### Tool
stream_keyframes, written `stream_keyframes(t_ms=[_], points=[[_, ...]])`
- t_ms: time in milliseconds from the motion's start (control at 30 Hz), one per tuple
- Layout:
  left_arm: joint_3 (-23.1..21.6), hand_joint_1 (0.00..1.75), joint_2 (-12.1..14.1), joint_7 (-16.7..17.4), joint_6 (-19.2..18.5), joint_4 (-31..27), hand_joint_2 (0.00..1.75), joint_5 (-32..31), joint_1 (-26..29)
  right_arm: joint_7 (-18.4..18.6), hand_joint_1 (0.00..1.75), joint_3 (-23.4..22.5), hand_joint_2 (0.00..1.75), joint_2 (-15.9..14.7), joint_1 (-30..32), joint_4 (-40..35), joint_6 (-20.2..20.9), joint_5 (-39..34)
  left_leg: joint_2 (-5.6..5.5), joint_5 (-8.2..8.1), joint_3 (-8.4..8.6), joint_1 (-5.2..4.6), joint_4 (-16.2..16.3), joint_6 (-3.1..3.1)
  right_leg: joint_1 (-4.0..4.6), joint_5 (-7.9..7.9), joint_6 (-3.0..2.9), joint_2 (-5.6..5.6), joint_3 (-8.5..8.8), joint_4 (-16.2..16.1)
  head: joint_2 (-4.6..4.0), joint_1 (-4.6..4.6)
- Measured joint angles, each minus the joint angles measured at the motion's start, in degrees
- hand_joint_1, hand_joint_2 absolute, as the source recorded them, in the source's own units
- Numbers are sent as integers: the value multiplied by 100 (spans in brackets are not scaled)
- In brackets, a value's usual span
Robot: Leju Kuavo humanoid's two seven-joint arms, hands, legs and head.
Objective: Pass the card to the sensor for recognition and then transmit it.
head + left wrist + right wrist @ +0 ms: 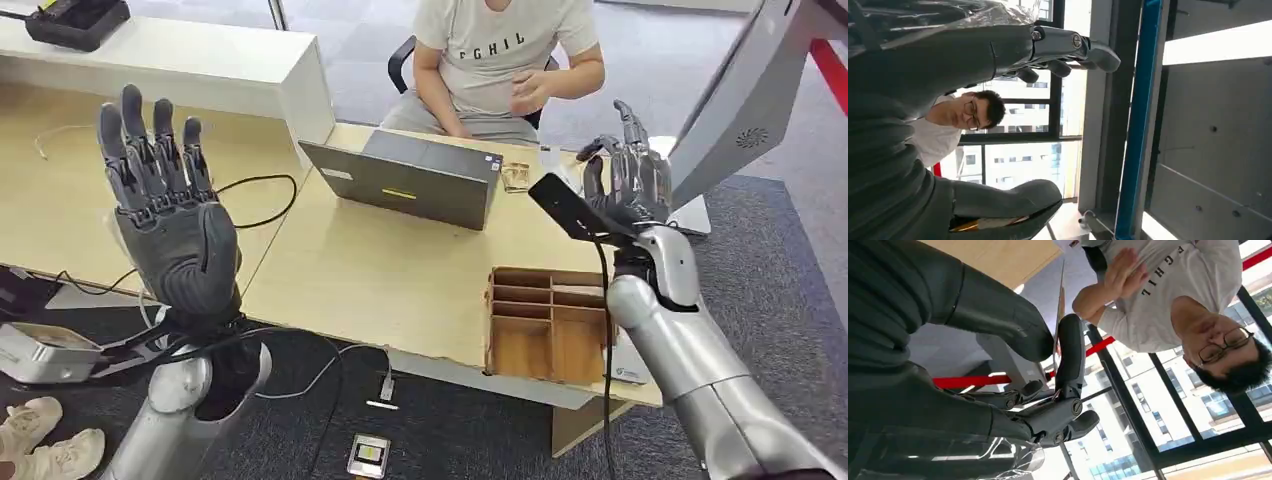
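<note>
Left hand (pixel 165 205) is up beside the surface (pixel 400 275), palm out, fingers released and spread, holding nothing; it's best kept parked there, well apart from the action. Mid-frame, a laptop (pixel 420 185) sits in front of the seated person (pixel 505 50), who has a hand raised, prob. waiting for the handover. Fwd of that is a wooden tray (pixel 548 320) at the surface edge. Now the right hand (pixel 625 185): it's raised over the far right corner, and the wrist cam shows the card (pixel 1060 300) edge-on, fingers grasping it betw. thumb and a finger. Right beside it stands the slanted grey panel (pixel 740 100), likely the sensor. To do this step well: keep the pinch firm, turn the card face flat to the panel, close in slowly w/o knocking it, and pause for the read before swinging to the person.
</note>
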Motion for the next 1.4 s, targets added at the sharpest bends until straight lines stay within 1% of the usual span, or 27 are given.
stream_keyframes(t_ms=[200,533,700,1200,1233,1267,1300,1333,1400], points=[[0,0,-39,0,-111,68,175,24,9,188,175,109,175,87,-229,361,87,142,-1,0,-2,0,1,0,0,0,0,0,-4,0,0,0],[4,0,-129,2,-352,221,175,92,-20,378,175,203,175,76,-263,623,118,210,0,0,0,0,2,0,0,0,0,1,-5,0,0,-2],[11,0,-173,15,-404,286,175,120,-36,395,175,223,175,39,-262,675,120,245,1,0,0,0,2,0,0,0,0,1,-6,0,0,-2],[33,0,-181,53,-481,313,175,105,-19,437,175,277,175,17,-248,679,170,371,1,0,-2,0,2,0,0,0,0,1,-6,0,0,-2],[35,0,-184,63,-494,313,175,105,-19,446,162,277,175,11,-239,679,168,387,1,0,-1,0,2,0,0,0,0,1,-6,0,0,0],[35,0,-188,85,-498,313,175,103,-19,461,101,277,175,4,-228,679,166,400,1,0,-1,0,2,0,0,0,0,1,-6,0,0,-2],[35,0,-192,96,-507,312,175,98,-19,470,19,277,175,-7,-216,677,164,413,1,0,-1,0,2,0,0,0,0,1,-6,0,0,-2],[35,0,-195,103,-518,313,175,92,-19,476,0,277,175,-17,-203,677,157,417,1,0,-1,0,2,0,0,0,0,1,-6,0,0,-2],[39,0,-197,120,-538,313,175,85,-19,485,0,277,175,-33,-166,677,144,450,1,0,-1,0,2,0,0,0,0,1,-6,0,0,-2]])
